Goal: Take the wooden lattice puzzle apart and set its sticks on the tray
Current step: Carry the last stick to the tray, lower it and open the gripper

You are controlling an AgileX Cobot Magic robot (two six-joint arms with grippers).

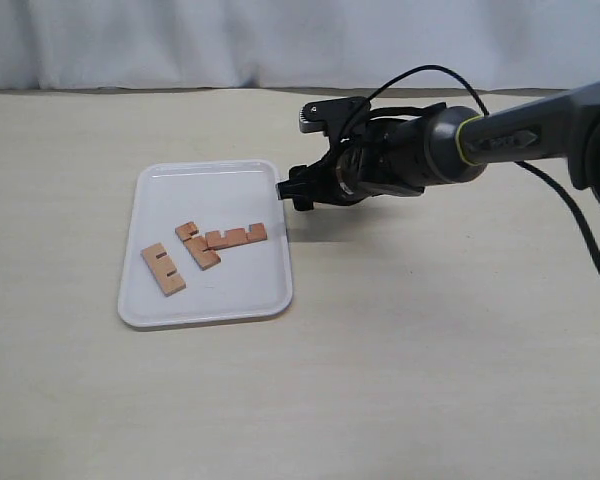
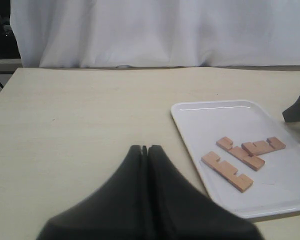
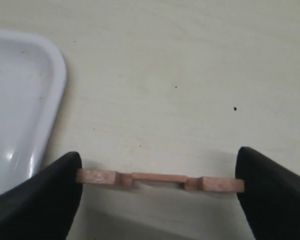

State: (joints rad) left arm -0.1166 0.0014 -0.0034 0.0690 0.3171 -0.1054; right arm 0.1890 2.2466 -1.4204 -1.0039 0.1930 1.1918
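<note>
My right gripper is shut on one reddish-brown stick, clamped end to end between the black fingers, notches showing. It hangs over the table just past the white tray's rounded corner. In the exterior view the right gripper sits at the tray's far right corner. Three sticks lie on the tray: one alone and two touching. No assembled lattice shows. My left gripper is shut and empty above the bare table, left of the tray.
A white curtain runs behind the beige table. The right arm and its black cable stretch in from the right. In the left wrist view, the right gripper's dark tip shows at the tray's far side.
</note>
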